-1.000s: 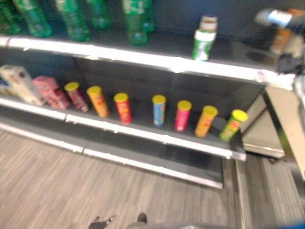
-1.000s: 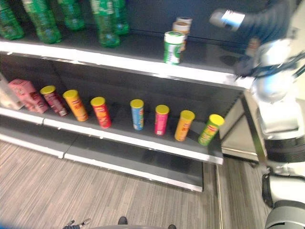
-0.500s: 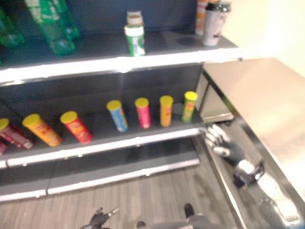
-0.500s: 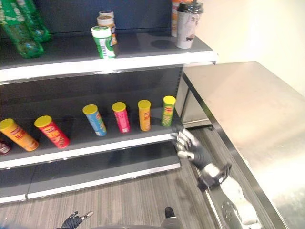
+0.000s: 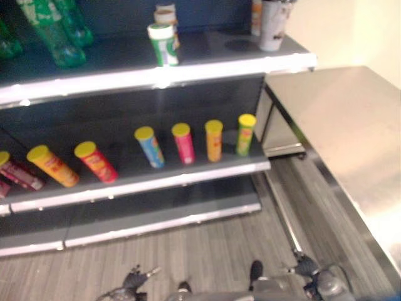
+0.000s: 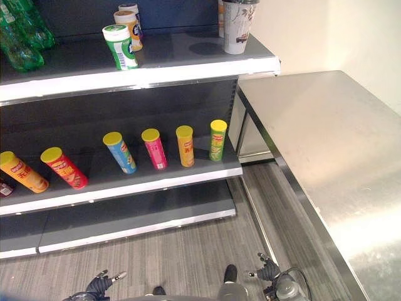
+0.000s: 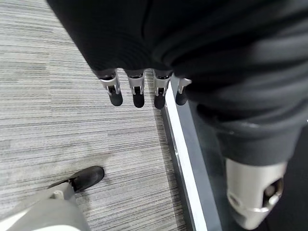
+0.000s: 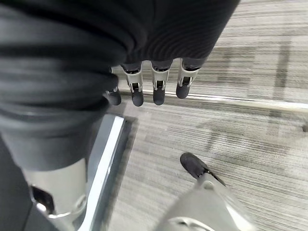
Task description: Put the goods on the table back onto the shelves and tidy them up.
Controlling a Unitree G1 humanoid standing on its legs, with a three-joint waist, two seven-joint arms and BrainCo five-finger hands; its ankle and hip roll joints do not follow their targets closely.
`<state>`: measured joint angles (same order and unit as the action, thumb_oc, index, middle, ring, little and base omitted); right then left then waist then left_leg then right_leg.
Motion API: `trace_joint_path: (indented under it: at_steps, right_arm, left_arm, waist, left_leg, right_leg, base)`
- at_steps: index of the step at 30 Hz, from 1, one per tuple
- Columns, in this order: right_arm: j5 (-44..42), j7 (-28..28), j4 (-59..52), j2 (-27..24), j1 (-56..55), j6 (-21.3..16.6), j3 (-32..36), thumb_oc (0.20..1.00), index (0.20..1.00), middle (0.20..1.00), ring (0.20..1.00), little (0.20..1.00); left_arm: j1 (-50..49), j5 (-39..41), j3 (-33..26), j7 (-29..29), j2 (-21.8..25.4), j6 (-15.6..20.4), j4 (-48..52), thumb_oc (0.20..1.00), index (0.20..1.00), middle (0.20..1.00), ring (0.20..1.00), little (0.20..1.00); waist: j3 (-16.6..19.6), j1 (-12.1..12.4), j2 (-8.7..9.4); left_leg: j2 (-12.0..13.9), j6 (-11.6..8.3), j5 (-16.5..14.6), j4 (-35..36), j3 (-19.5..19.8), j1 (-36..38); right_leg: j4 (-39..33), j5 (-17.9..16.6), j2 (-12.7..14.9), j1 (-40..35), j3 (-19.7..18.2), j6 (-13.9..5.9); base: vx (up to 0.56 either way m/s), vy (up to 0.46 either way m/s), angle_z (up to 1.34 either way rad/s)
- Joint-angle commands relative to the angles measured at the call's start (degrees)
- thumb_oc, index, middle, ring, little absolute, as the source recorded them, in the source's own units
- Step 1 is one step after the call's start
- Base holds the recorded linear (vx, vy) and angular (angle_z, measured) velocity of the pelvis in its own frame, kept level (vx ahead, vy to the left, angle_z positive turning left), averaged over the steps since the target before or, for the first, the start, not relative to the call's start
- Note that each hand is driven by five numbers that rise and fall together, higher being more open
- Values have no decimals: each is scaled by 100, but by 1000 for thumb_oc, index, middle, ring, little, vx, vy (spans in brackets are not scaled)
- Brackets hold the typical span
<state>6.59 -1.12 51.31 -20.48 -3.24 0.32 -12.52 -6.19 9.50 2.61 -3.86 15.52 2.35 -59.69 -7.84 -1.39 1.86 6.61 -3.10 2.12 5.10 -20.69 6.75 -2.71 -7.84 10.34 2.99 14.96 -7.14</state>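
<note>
Hanging low, the left hand (image 7: 139, 94) and right hand (image 8: 144, 91) are relaxed and empty. Cans (image 6: 185, 145) line the middle shelf (image 6: 144, 182); the tabletop (image 6: 326, 144) carries no visible goods, so the task appears nearly complete.

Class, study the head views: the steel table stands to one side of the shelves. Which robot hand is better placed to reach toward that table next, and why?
Probably the right. The right robot hand hangs low beside the steel table, while the left robot hand hangs on the far side, before the shelves. Both hang open, holding nothing.
</note>
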Motion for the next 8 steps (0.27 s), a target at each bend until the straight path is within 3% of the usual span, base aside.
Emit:
trace_joint_path:
  at_steps: [1, 8]
  right_arm:
    - [-89, 118, 268, 159, 264, 16, -15, 1000, 1000, 1000, 1000, 1000]
    - [-216, 170, 369, 105, 196, 5, 56, 1000, 1000, 1000, 1000, 1000]
  left_arm:
    - [300, -242, 29, -68, 140, 114, -149, 1000, 1000, 1000, 1000, 1000]
    - [279, -296, 100, -21, 96, 88, -228, 1000, 1000, 1000, 1000, 1000]
  waist:
    - [56, 51, 175]
    - [80, -10, 98]
  left_leg:
    - [-314, 41, -666, -334, 437, -287]
    - [-97, -129, -513, -304, 535, -267]
  right_leg:
    - [328, 678, 363, -363, -45, -360]
    - [129, 809, 114, -543, 26, -243]
  base:
    - [46, -203, 1]
    - [7, -116, 9]
